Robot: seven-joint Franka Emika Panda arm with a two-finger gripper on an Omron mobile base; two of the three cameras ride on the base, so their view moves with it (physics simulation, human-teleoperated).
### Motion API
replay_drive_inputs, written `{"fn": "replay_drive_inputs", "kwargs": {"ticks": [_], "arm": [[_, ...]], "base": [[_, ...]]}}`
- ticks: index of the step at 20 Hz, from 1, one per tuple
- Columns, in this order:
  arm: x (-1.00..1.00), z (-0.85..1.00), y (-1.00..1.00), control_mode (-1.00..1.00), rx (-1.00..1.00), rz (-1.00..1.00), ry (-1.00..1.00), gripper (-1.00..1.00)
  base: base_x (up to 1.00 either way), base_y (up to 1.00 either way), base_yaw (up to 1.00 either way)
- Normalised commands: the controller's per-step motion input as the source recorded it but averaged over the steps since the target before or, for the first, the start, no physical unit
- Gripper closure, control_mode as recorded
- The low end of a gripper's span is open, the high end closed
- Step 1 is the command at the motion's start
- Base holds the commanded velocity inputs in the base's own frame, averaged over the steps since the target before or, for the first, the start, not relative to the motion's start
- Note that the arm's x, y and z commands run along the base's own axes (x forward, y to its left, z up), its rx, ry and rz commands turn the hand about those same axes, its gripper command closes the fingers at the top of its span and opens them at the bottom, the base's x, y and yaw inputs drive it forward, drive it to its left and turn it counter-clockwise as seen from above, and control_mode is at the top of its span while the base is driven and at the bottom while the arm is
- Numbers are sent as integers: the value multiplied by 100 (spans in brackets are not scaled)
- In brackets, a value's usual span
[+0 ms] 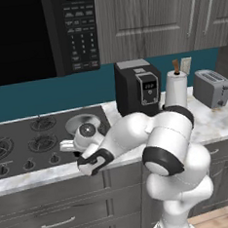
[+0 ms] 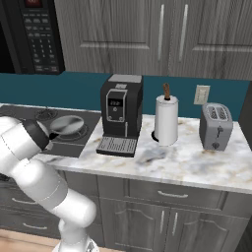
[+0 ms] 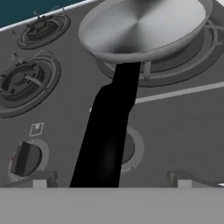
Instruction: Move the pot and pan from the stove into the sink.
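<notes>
Slippage is the worry: the pan point(image 3: 144, 28) is sitting on the stove's point(image 3: 183, 127) right burner, its long black handle point(image 3: 109, 131) running between the gripper's point(image 3: 111, 178) spread fingers — gripped that far out, it could tip — nothing is gripped yet.

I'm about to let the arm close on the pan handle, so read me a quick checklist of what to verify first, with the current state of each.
1. Pan sits on a stove burner: ok, resting on the grate in the hand view.
2. Black handle runs toward the gripper: ok, it passes between the two fingertips.
3. Gripper open: ok, a tip stands clear on each side of the handle.
4. Fingers level with the handle: cannot tell, the handle hides the depth.
5. Coffee machine clear of the pan: ok, it stands on the counter beside the stove.
6. Route to the sink: cannot tell from these views.
</notes>
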Motion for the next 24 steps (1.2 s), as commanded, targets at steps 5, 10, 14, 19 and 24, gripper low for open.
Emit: {"fn": "replay_drive_inputs", "kwargs": {"ticks": [5, 10, 14, 19, 24], "arm": [[6, -3, 1, -100, 0, 0, 0, -100], [2, 0, 0, -100, 0, 0, 0, -100], [23, 0, 12, -100, 0, -1, 0, -100], [21, 2, 10, -100, 0, -1, 2, -100], [0, 0, 0, -100, 0, 0, 0, -100]], "base": [[0, 0, 0], [0, 0, 0], [0, 0, 0], [0, 0, 0], [0, 0, 0]]}}
